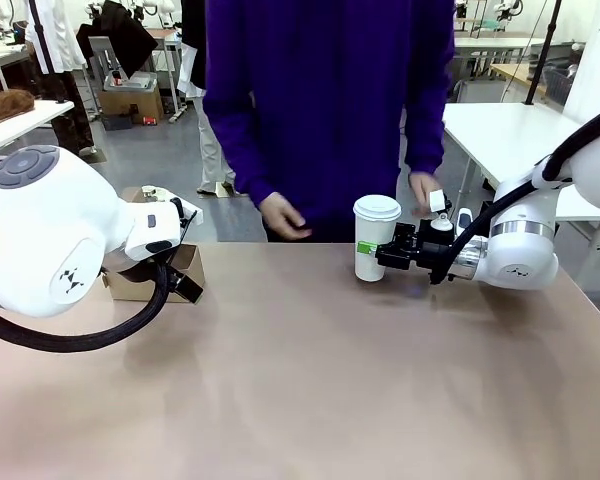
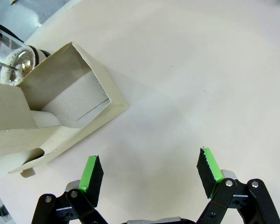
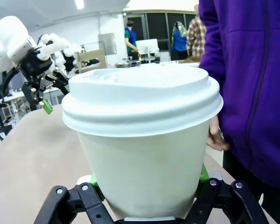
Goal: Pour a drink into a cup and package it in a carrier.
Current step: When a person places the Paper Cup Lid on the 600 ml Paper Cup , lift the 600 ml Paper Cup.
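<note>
The white paper cup stands lidded on the table in front of the person. My right gripper is shut on its lower half from the right. In the right wrist view the cup sits between the green pads, which press on both sides. The drink is hidden under the lid. The brown cardboard carrier lies at the table's left, partly behind my left arm. My left gripper hangs open over bare table just beside the carrier, holding nothing.
A clear glass pitcher stands behind the carrier. The person's hands hover near the cup: one to its left, the other to its right holding a small white object. Bare table spreads across the middle and front.
</note>
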`<state>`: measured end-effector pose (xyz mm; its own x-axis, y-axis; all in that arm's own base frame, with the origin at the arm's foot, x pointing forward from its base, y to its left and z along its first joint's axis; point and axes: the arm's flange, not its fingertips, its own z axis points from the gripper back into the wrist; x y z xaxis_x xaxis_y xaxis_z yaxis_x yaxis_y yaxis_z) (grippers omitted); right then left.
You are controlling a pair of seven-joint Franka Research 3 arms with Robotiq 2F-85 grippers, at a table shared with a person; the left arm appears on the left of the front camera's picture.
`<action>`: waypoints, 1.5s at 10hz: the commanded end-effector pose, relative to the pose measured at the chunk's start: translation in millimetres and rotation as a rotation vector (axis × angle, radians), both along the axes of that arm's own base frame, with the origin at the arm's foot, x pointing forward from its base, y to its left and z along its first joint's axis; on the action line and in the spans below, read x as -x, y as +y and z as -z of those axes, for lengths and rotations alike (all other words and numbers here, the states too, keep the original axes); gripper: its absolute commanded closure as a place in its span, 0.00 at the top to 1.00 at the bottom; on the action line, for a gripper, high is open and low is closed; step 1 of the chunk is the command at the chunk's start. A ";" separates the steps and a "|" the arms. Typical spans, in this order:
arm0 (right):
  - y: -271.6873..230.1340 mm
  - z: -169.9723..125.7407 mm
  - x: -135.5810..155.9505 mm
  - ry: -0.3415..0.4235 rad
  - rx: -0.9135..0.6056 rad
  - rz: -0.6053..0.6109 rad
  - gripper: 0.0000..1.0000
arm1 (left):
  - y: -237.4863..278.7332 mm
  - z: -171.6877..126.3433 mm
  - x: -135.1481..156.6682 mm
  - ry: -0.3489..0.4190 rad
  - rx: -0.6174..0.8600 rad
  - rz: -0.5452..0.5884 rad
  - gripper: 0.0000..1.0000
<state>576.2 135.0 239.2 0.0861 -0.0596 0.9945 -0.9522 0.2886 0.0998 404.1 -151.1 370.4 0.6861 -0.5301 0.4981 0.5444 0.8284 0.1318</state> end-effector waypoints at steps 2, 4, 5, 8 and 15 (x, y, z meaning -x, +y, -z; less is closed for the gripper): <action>2.7 -3.6 -0.3 -0.006 0.002 -0.004 0.81 | 0.0 -0.3 0.3 0.000 0.001 0.000 1.00; 2.7 -3.6 -0.3 -0.006 0.002 -0.004 0.81 | 0.0 -0.3 0.3 0.000 0.001 0.000 1.00; 2.7 -3.6 -0.3 -0.006 0.002 -0.004 0.81 | 0.0 -0.3 0.3 0.000 0.001 0.000 1.00; 2.7 -3.6 -0.3 -0.006 0.002 -0.004 0.81 | 0.0 -0.3 0.3 0.000 0.001 0.000 1.00; 11.3 -132.8 32.2 -0.041 0.053 -0.040 0.81 | 0.0 -0.3 0.3 0.000 0.001 0.000 1.00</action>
<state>562.4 144.6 343.8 0.0298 -0.0467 0.9985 -0.9647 0.2600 0.0409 404.1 -151.2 370.4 0.6860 -0.5302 0.4983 0.5445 0.8283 0.1318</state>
